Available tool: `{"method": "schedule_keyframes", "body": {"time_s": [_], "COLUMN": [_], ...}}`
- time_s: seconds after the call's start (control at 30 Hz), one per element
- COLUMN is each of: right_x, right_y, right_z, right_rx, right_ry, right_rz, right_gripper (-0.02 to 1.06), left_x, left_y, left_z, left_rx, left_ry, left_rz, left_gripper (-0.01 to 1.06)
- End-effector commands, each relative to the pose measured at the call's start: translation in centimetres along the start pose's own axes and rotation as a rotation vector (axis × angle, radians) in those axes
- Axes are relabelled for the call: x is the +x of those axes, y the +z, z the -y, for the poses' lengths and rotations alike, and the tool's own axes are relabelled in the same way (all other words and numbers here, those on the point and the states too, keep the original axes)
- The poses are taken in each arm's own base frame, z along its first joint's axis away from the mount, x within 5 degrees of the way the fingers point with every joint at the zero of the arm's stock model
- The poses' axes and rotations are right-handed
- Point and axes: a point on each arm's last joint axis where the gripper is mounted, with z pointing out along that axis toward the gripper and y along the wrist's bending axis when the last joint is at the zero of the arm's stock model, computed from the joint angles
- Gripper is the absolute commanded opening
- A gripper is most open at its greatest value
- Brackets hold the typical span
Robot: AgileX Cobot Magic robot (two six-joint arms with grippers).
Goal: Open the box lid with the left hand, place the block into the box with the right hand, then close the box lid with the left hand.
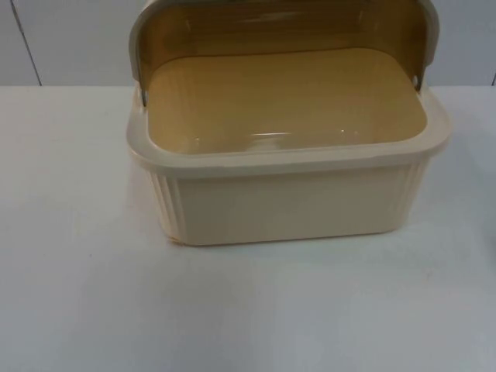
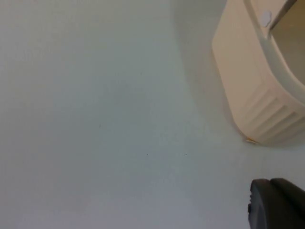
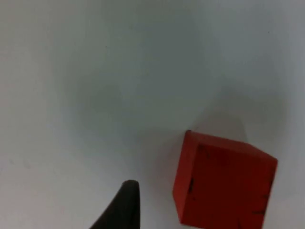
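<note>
Cream box (image 1: 287, 201): amber lid (image 1: 279, 31) raised. Red block (image 3: 221, 183): set on white table (image 1: 77, 271), just beside right gripper's fingertip (image 3: 125, 205). Left gripper is shut, right gripper open.

A plain white counter (image 1: 77, 294) spreads wide under soft, even light. Behind it stands a pale grey wall (image 1: 70, 39) with a thin dark seam.

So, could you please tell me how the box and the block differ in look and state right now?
The box is cream with ribbed corners, while the block is red with plain flat faces and dark scuffs. The box is a hollow container, its lid raised and nothing in it, whereas the block is a solid cube. The box is rounded at its edges; the block is sharp-cornered. Both rest on the white table.
</note>
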Motion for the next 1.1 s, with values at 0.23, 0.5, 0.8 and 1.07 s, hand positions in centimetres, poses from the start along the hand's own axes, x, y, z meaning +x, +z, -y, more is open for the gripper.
{"method": "schedule_keyframes", "body": {"time_s": [0.23,0.5,0.8,1.07], "right_x": [0.2,0.6,0.5,2.1], "right_y": [3.9,6.6,3.2,-3.8], "right_z": [-0.4,-0.8,-0.1,1.5], "right_rx": [0.024,0.031,0.044,0.035], "right_ry": [0.027,0.064,-0.062,-0.261], "right_rz": [-0.08,-0.128,-0.112,-0.148], "right_gripper": [1.0,0.62,0.0,0.0], "left_x": [0.0,0.0,0.0,0.0], "left_y": [-0.2,-0.2,-0.2,-0.2], "left_z": [-0.1,-0.1,-0.1,-0.1], "left_rx": [-0.006,-0.007,-0.011,-0.011], "left_ry": [0.0,0.004,0.009,0.009], "left_rz": [0.012,0.014,0.013,0.013], "left_gripper": [0.0,0.0,0.0,0.0]}}
